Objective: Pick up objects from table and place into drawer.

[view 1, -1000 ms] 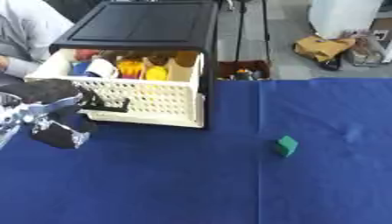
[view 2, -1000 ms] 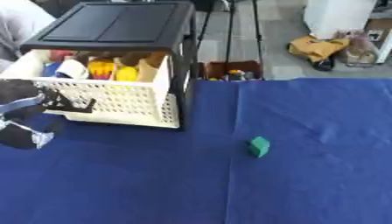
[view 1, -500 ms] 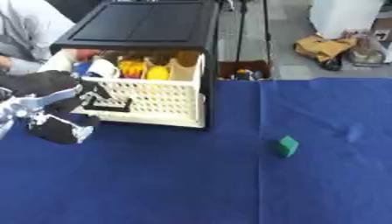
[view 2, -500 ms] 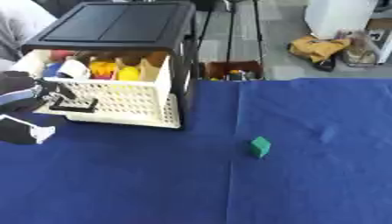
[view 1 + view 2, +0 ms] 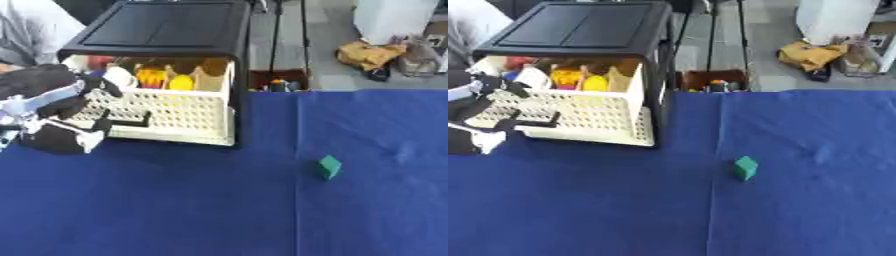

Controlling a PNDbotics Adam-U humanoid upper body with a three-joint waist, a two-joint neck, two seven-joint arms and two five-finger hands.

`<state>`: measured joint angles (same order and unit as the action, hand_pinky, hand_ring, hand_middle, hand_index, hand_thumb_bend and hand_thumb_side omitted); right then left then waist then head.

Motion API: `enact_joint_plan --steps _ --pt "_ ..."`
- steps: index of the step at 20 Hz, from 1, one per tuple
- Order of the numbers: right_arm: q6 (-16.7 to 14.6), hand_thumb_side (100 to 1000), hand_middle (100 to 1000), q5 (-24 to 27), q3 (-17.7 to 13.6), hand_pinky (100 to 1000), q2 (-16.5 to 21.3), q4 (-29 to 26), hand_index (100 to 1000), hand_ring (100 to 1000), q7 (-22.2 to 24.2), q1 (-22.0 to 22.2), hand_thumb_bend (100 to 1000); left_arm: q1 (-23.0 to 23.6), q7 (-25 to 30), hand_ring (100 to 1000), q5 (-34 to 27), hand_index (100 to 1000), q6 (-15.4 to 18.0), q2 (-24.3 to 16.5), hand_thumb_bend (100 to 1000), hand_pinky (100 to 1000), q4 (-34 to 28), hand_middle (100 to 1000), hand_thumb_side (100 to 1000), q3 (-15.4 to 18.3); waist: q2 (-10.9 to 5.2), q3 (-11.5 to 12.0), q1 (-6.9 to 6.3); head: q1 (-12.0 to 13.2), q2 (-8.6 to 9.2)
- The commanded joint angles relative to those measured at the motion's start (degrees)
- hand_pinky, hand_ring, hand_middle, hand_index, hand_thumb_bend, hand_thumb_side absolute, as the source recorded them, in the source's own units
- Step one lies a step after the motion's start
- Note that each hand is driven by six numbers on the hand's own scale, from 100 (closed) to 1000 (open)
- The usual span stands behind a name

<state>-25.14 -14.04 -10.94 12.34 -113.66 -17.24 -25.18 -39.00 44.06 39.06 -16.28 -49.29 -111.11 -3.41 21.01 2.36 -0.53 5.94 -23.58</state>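
On the left side of the desk: 1 black cabinet with its cream drawer pulled out toward the near side.

Desk (image 5: 175,210): covered by a dark blue cloth that fills the near part of both views.

Cabinet (image 5: 175,27): black box with a flat top, standing at the far left of the cloth.

Drawer (image 5: 175,117): cream, with a perforated front wall and a dark handle on that wall; it stands open, its front edge over the blue cloth.

Drawer contents (image 5: 166,80): several small things, yellow and orange ones near the middle, a white one toward the left; what each one is cannot be made out.

Left hand (image 5: 52,112): black with silver parts, at the left end of the drawer front, close against the perforated wall; fingers are curled, and whether they hold anything cannot be told from these views.

Right hand: shows in neither view.

Green block (image 5: 745,167): small, green, lying alone on the cloth to the right of the drawer and nearer than it, well apart from the left hand.

Person (image 5: 31,30): a light sleeve at the far left corner, behind the cabinet, touching none of the things.

Floor beyond the desk (image 5: 332,60): grey, with a yellowish bundle (image 5: 372,52) at the far right.
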Motion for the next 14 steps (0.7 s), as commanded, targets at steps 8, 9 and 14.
enact_joint_plan --steps 8,9,14 --pt "4.7 850 500 -4.4 1.9 675 11.0 -0.9 780 675 0.5 -6.7 100 -7.2 -7.6 158 -5.4 960 0.8 8.2 355 100 -3.5 294 757 12.3 -2.55 0.1 1.24 -3.9 -2.75" --pt "5.5 824 502 -5.3 2.3 677 12.3 -0.9 784 681 1.3 -7.5 100 -7.0 -8.5 223 -6.3 948 1.7 9.2 380 100 -3.5 350 780 13.2 -2.70 0.0 1.30 -4.2 -2.94" --pt "9.9 825 500 -9.6 5.0 682 17.3 0.6 799 691 5.7 -11.2 100 -4.8 -12.8 415 -10.6 947 6.0 14.3 382 243 -3.5 533 794 15.9 -3.35 -0.4 1.60 -5.2 -3.17"
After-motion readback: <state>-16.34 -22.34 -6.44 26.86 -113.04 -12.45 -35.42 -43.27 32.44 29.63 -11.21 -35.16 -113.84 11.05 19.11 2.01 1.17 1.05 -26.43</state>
